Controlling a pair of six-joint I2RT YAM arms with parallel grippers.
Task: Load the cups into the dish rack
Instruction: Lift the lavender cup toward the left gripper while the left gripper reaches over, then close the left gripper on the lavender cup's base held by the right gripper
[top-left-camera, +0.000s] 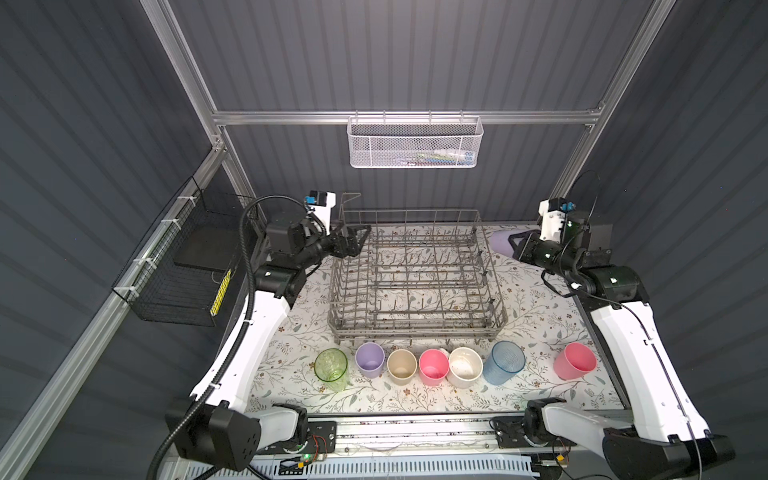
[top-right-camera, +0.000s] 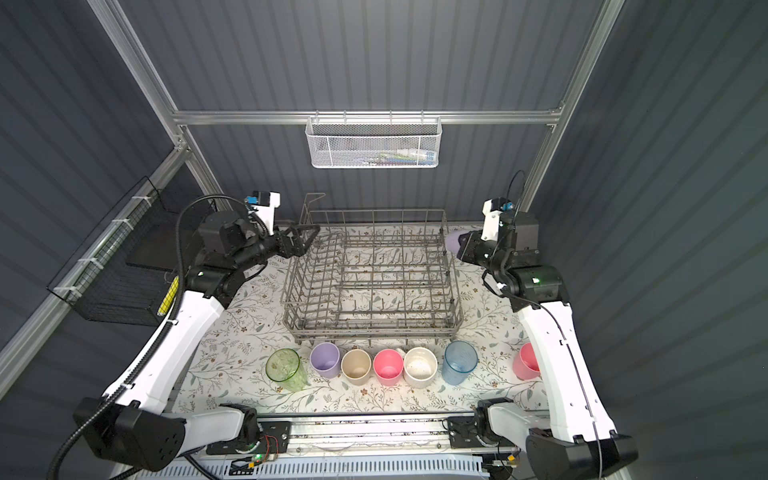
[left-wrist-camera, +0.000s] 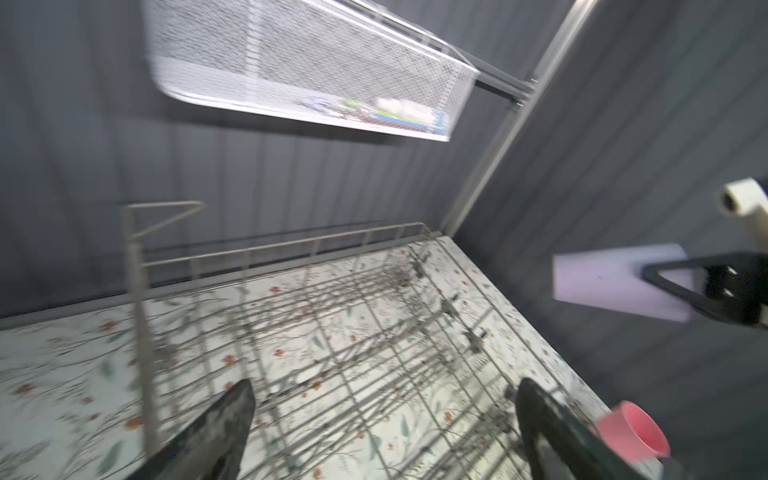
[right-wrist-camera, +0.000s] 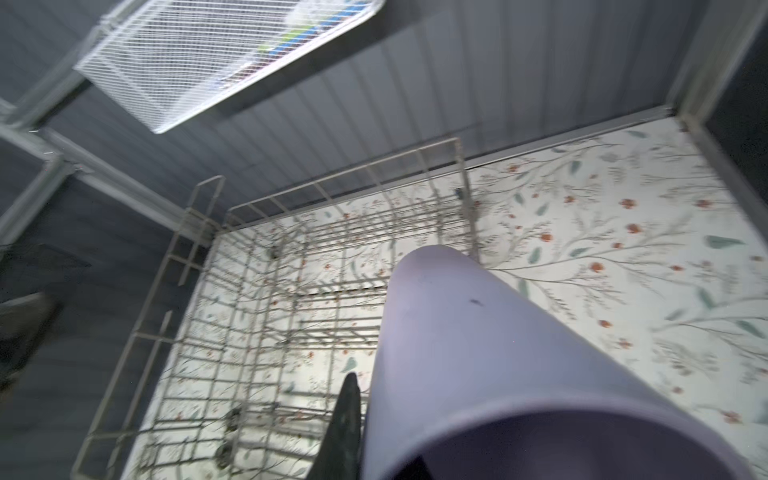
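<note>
The grey wire dish rack stands empty mid-table. In front of it runs a row of upright cups: green, lilac, beige, pink, wide cream and blue. Another pink cup stands further right. My right gripper is shut on the rim of a second lilac cup, held in the air on its side beside the rack's far right corner. My left gripper hangs open and empty over the rack's far left corner.
A white mesh basket hangs on the back rail above the rack. A black wire basket is fixed to the left frame. The floral mat lies bare on both sides of the rack.
</note>
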